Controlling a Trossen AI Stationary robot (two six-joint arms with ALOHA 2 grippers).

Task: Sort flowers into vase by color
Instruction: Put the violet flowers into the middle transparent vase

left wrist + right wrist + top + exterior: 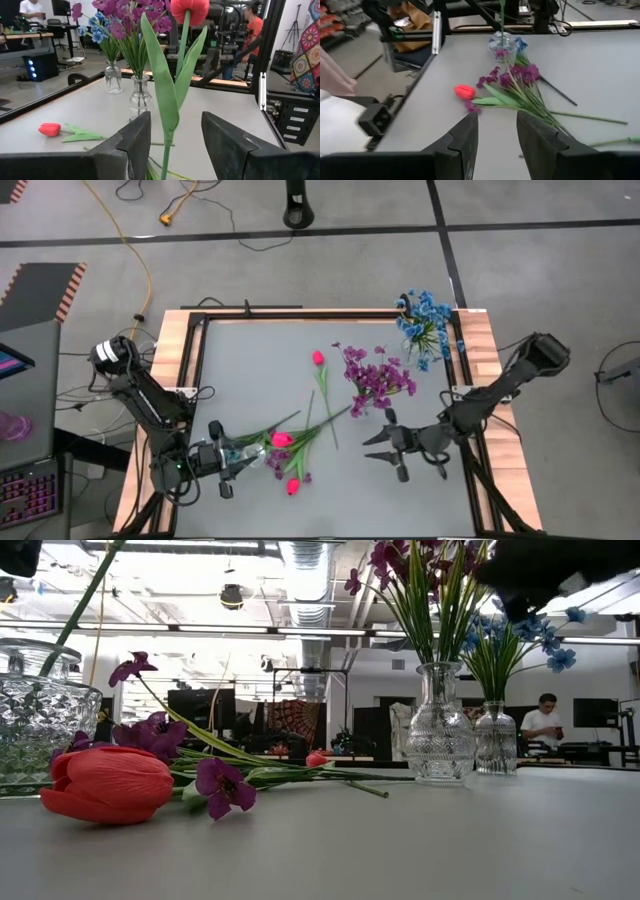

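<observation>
Left claw, near-left counter corner: tulip stem upright between spread fingers, contact point cut off, so grip uncertain; already in the vase. Right claw, near-right, part open, empty, reaching toward loose flowers. Loose purple/pink sprigs mid-counter near front edge, unsorted. Purple vase centre, blue vase far-right corner. Pink vase cropped at picture edge.
</observation>
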